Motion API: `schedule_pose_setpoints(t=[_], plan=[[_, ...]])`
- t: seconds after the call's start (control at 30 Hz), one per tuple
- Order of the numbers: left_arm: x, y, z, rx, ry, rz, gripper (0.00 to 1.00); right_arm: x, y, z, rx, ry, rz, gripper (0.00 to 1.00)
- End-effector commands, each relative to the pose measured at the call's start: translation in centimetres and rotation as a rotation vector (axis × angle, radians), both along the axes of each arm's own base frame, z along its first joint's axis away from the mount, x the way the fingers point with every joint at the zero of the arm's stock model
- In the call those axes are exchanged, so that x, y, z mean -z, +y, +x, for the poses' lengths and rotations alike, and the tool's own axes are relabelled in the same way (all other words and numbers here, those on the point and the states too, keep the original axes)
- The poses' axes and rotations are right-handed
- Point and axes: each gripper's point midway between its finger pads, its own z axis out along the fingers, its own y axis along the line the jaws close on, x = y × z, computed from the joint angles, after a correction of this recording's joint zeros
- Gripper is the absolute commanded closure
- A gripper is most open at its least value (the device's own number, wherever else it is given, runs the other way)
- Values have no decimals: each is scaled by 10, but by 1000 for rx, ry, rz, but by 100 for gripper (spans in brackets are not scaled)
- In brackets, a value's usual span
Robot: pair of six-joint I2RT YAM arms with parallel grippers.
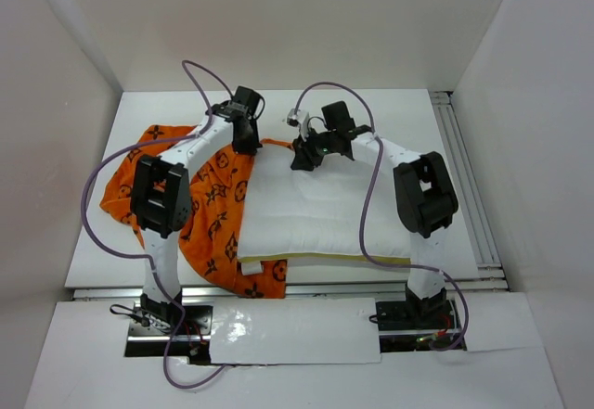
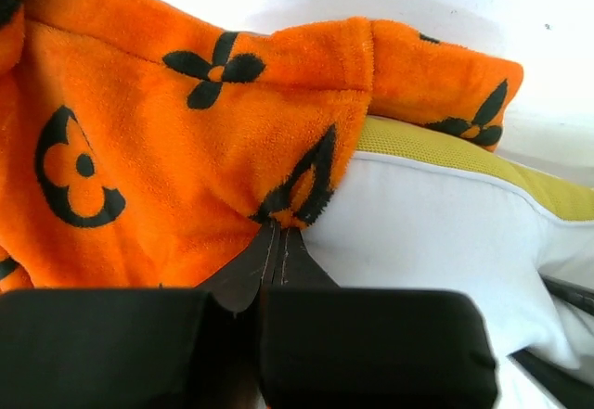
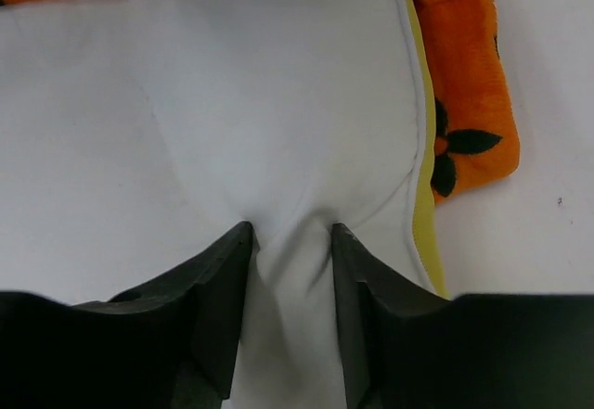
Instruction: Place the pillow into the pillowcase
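Left gripper (image 2: 278,235) pinching orange pillowcase (image 2: 158,149) edge, right gripper (image 3: 290,235) pinching white pillow (image 3: 232,103)

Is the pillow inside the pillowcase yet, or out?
Almost all out. From above the pillow lies bare, the pillowcase bunched at its left; orange fabric laps only its far left corner.

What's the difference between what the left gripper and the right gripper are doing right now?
The left gripper has its fingers pressed flat together on the edge of the orange pillowcase. The right gripper has its fingers apart, with a fold of the white pillow bunched between them. The left works at the pillow's far left corner, the right further right along that far edge. Both pinch fabric.
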Motion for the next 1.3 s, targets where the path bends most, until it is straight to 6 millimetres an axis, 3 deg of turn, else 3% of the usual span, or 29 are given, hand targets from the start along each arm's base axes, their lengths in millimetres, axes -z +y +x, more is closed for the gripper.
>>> schedule_pose_setpoints(t=[0.0, 0.07, 0.1, 0.23, 0.27, 0.37, 0.4, 0.43, 0.53, 0.63, 0.77, 0.8, 0.83, 0.93, 1.0, 1.03, 1.1, 1.13, 1.23, 1.27], plan=[[-18, -5, 1, 19, -65, 3, 100, -10, 11, -7, -13, -2, 43, 61], [-27, -2, 2, 8, -93, 11, 100, -21, 10, -1, 21, -46, 58, 67], [-27, -1, 3, 3, -96, 18, 100, -18, 9, 0, 47, -32, 60, 76], [-55, -7, 1, 30, -172, -16, 100, -25, 5, 2, 73, -39, 81, 87], [-66, -12, 5, 37, -216, -44, 100, -41, 9, 5, 68, -75, 115, 100], [-91, -25, -4, 95, -295, -82, 100, -44, 7, -3, 90, -75, 151, 100], [-103, -29, -6, 103, -325, -95, 100, -66, 8, -2, 95, -129, 193, 100], [-103, -29, -6, 110, -326, -89, 100, -62, 6, -11, 83, -129, 202, 100], [-114, -38, -7, 143, -349, -113, 100, -89, 7, -32, 14, -219, 298, 100], [-122, -57, -7, 203, -357, -133, 100, -102, 14, -44, -35, -226, 338, 100], [-132, -91, -12, 284, -370, -168, 100, -126, 22, -40, 14, -260, 398, 100], [-137, -101, -13, 310, -375, -190, 100, -144, 22, -28, 82, -292, 448, 100], [-141, -107, -16, 338, -372, -221, 100, -145, 19, -22, 128, -298, 461, 100], [-158, -129, -26, 407, -402, -285, 100, -156, 5, 22, 389, -280, 532, 100], [-166, -150, -37, 474, -418, -340, 100, -158, -19, 47, 540, -261, 599, 100], [-171, -151, -41, 486, -428, -355, 100, -165, -24, 54, 595, -220, 698, 100], [-173, -161, -47, 520, -427, -378, 100, -151, -47, 70, 712, -167, 761, 100], [-170, -167, -54, 539, -414, -384, 100, -159, -54, 72, 741, -162, 815, 100], [-145, -178, -61, 568, -343, -404, 100, -149, -69, 82, 847, -112, 859, 100], [-138, -181, -62, 582, -322, -413, 100, -137, -69, 87, 870, -93, 824, 100]])
